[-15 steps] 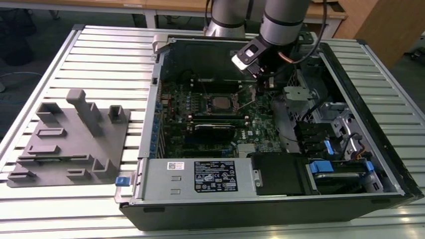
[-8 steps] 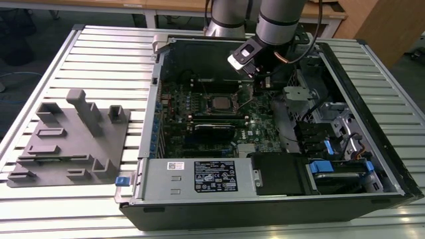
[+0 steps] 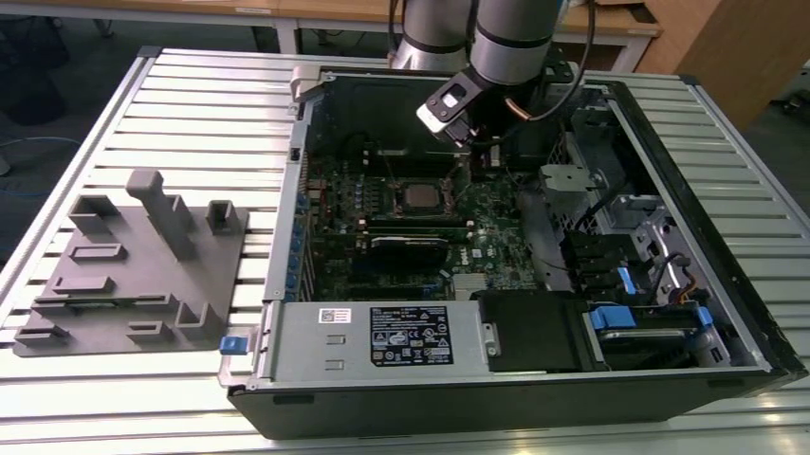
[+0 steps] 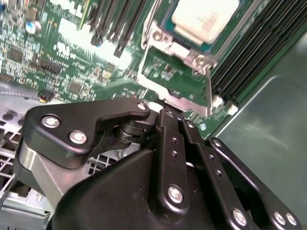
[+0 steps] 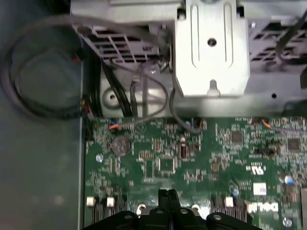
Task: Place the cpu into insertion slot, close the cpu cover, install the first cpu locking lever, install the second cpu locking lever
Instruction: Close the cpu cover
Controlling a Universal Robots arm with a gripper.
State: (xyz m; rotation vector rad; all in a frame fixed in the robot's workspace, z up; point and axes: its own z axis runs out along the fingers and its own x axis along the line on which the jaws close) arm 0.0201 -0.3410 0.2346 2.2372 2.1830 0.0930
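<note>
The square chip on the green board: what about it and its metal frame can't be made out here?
- Small flat square metal-topped cpu: second wrist view, cut off by the picture's edge.
- Thin silvery cpu cover: second wrist view, one end hidden behind the black gripper.
- Exterior view: locking levers too small to tell whether latched.

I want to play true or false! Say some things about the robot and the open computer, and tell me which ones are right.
1. The cpu sits in the insertion slot. True.
2. The gripper holds the cpu up in the air. False: the cpu lies in the slot, and the gripper hangs beside it over the green board.
3. The computer case lies open on the slatted table. True.
4. The grey tray is inside the case. False: it lies on the table, at the exterior view's left of the case.
</note>
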